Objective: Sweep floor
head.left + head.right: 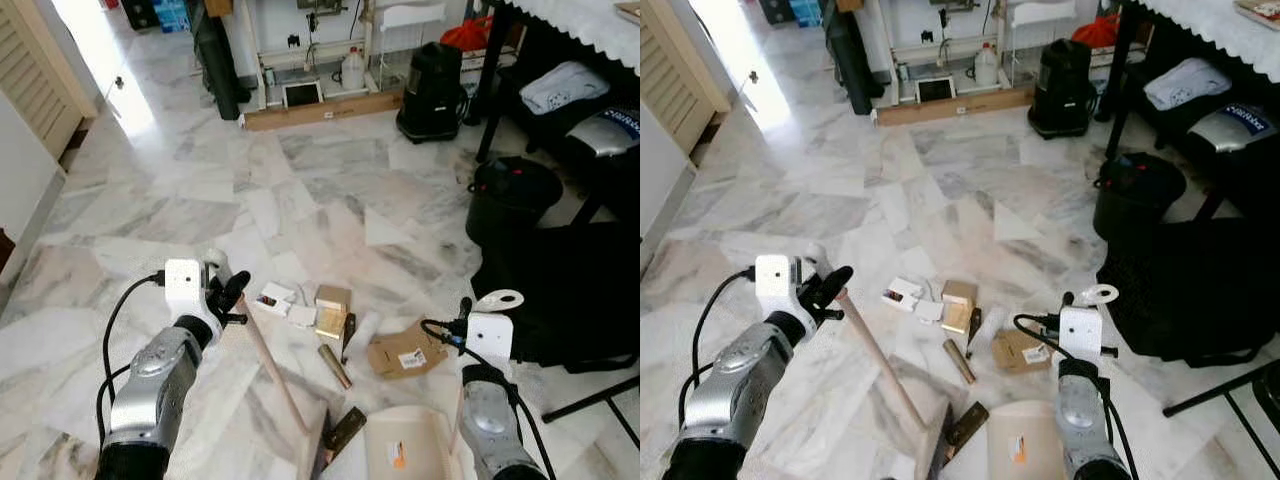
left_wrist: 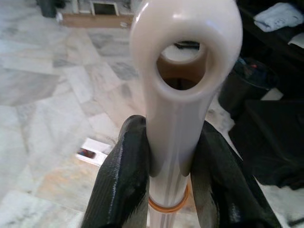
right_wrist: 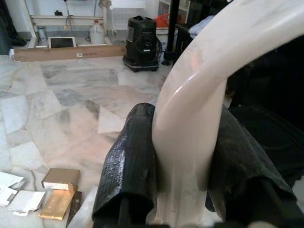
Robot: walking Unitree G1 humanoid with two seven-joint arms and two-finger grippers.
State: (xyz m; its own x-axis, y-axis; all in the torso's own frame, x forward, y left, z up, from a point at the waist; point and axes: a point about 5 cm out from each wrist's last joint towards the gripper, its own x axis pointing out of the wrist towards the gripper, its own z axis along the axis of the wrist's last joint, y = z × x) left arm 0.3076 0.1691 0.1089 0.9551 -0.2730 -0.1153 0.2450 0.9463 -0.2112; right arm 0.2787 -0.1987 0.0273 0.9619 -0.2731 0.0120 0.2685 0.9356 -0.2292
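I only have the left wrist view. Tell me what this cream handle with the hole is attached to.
Observer: It caps a wooden broom stick gripped by the left tool. The stick slants down to a dark broom head at the floor.
Operator: Give me the litter's position.
Observer: Small boxes, a brass tube and torn cardboard lie on the marble just beyond that head.
Operator: Report the right tool.
Observer: The right tool is shut on the handle of a cream dustpan, which sits beside the broom head.
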